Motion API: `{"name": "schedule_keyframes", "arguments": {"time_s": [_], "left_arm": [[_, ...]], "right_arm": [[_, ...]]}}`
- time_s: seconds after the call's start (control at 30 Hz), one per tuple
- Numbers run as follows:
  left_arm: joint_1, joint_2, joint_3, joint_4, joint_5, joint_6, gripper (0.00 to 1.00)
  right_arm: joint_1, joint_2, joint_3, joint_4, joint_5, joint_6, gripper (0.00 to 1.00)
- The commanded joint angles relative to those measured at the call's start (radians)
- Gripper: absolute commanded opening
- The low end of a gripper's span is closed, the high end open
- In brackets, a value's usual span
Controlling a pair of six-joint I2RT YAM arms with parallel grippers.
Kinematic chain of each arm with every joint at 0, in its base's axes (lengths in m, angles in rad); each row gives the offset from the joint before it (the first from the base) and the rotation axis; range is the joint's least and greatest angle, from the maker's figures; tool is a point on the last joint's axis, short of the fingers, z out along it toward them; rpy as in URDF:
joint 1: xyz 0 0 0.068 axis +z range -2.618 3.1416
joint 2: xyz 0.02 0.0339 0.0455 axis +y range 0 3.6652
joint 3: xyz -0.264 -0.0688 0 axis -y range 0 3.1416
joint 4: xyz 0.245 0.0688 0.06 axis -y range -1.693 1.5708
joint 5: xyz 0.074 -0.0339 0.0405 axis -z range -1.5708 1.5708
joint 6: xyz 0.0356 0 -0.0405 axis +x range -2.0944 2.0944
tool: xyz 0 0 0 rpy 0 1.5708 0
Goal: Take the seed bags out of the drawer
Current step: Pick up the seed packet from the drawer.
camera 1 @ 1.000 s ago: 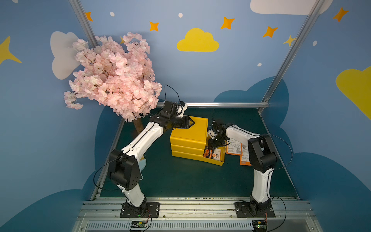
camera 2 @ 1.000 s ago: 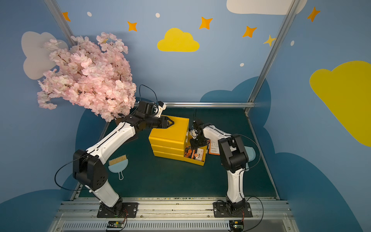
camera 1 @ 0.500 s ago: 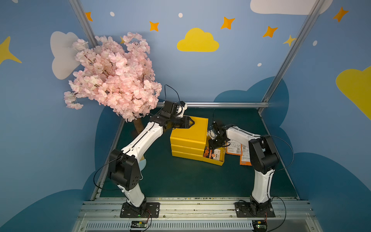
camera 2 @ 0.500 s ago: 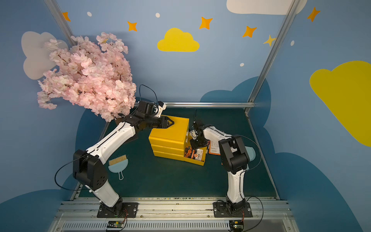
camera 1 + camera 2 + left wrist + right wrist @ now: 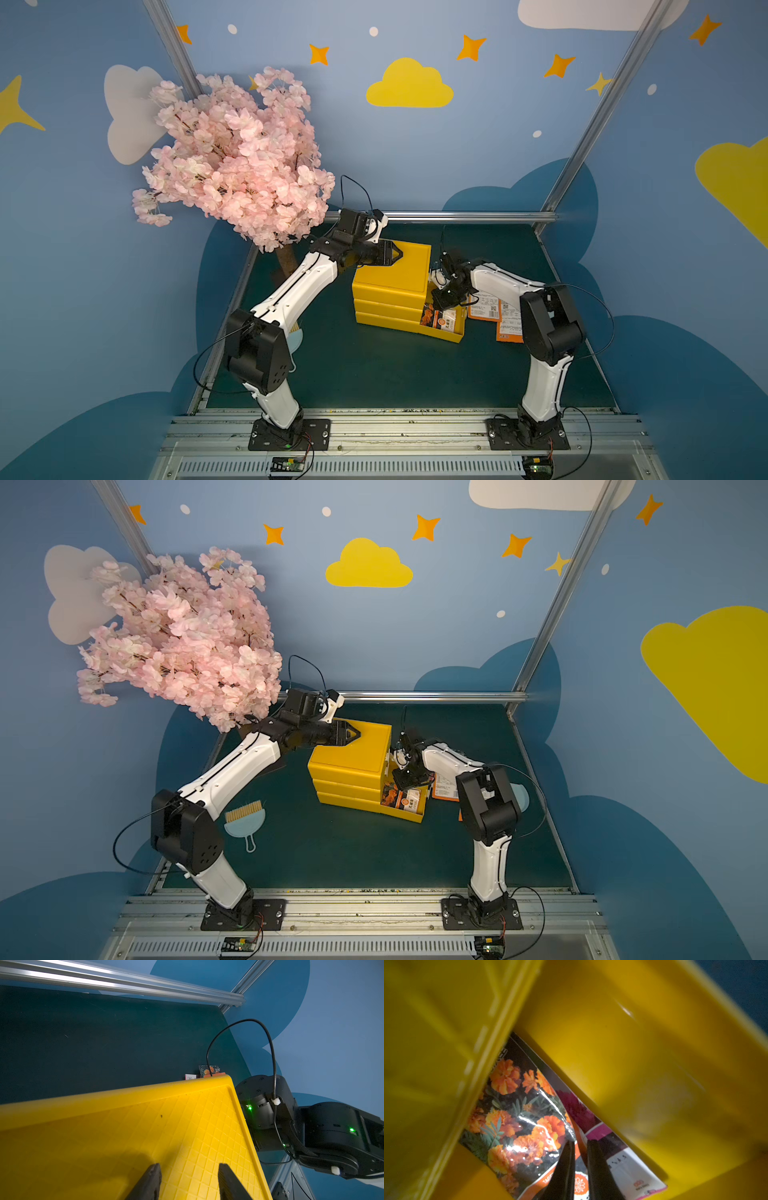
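Right end effector [image 5: 579, 1144], inside the pulled-out bottom drawer [image 5: 453, 332] at scene right, has narrowed to pinch the orange-flower seed bag [image 5: 517, 1118] lying there, so lifting out seems next; left end effector [image 5: 189, 1165] gapes empty above the cabinet [image 5: 124, 1136]

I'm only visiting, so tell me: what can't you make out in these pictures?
- More seed bags beneath the orange-flower bag and pink-flower bag: those two cover them in the right wrist view. The right gripper blocks the drawer in both top views.
- Print on the bags on the mat: too small in the top views.
- Contents of the upper drawers: shut, hidden by their walls.
- Whether the right gripper truly pinches the orange-flower bag: right wrist view is dim and blurred.
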Motion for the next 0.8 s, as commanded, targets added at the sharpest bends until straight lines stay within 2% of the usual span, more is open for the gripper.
{"name": "schedule_keyframes", "arguments": {"time_s": [0.0,0.47,0.57,0.63,0.77], "left_arm": [[-0.008,0.095,-0.088,-0.274,-0.035,-0.023,0.51],[-0.008,0.095,-0.088,-0.275,-0.039,-0.023,0.51],[-0.008,0.095,-0.088,-0.275,-0.039,-0.025,0.51],[-0.008,0.093,-0.087,-0.275,-0.039,-0.025,0.51],[-0.008,0.09,-0.087,-0.277,-0.042,-0.026,0.51]], "right_arm": [[0.022,-0.004,-0.006,-0.036,-0.018,0.0,0.15],[0.023,0.052,0.02,-0.034,0.041,0.008,0.15],[0.023,0.054,0.019,-0.033,0.053,0.013,0.08],[0.022,0.049,0.019,-0.034,0.06,0.017,0.0],[0.021,0.024,0.026,-0.046,0.064,0.033,0.0]]}}
